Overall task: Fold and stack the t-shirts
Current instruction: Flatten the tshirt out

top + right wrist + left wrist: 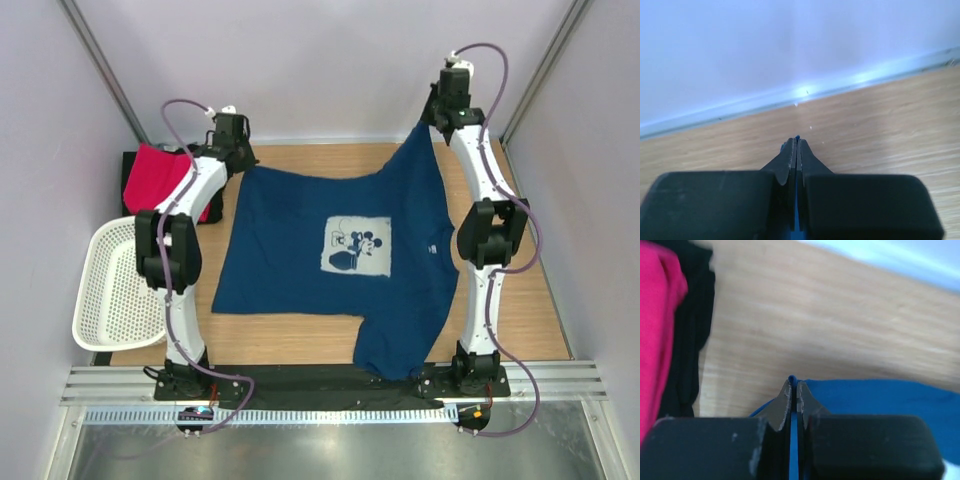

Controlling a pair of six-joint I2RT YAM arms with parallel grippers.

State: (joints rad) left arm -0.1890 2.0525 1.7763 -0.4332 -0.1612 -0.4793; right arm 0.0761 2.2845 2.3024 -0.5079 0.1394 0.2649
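basket [103,290] sits left of spread navy tee [290,250].

- The navy t-shirt [290,250] is a deep, plain blue, and looks a brighter blue in the wrist views.
- Its chest print [357,247] is a pale whitish square with a cartoon mouse in the shirt's dark blue.
- The pink-red t-shirt [155,172] is bright and unpatterned.
- The black t-shirt [687,340] is plain black.
- The basket [100,300] is white, with a regular grid of holes.
- The surface [540,310] is light tan wood with fine grain lines.
- The left tool [793,390] and right tool [796,147] are black with edges scuffed pale grey.
- The left arm [195,188] and right arm [485,165] are white with black joints.
- Their cables [532,250] are mauve-grey.
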